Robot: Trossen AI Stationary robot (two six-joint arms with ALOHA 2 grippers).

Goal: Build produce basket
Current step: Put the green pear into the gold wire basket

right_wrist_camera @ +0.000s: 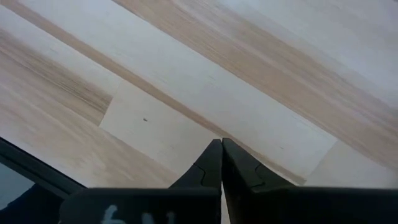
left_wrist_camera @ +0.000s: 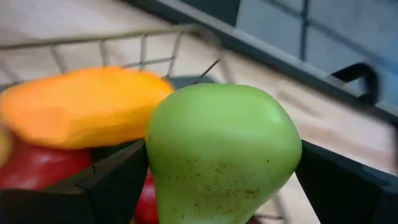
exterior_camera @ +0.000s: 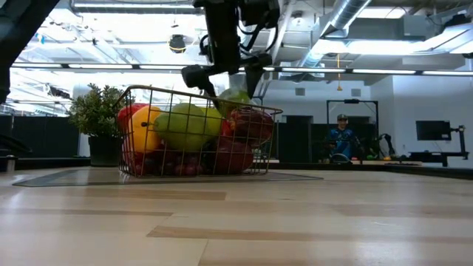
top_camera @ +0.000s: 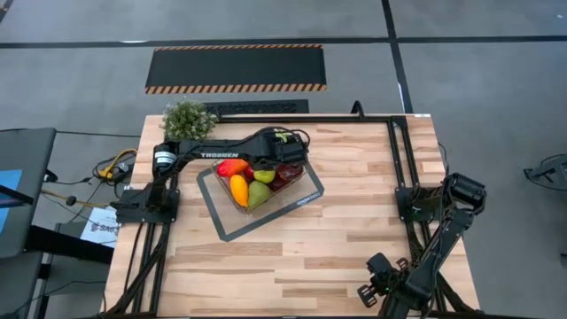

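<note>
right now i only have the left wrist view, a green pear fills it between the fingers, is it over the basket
Observer: Yes. In the high view the left gripper is above the far side of the rectangular silver wire-mesh basket.
Operator: is the pear resting on the pile
Observer: The low view shows the green plastic pear at the top of the heap, just above the rim; whether it rests on the heap I cannot tell.
Operator: where is the other arm
Observer: The right gripper is parked at the table's near right corner, fingers shut on nothing.
Operator: any produce left outside
Observer: None shows on the light wooden table in the high view.
</note>
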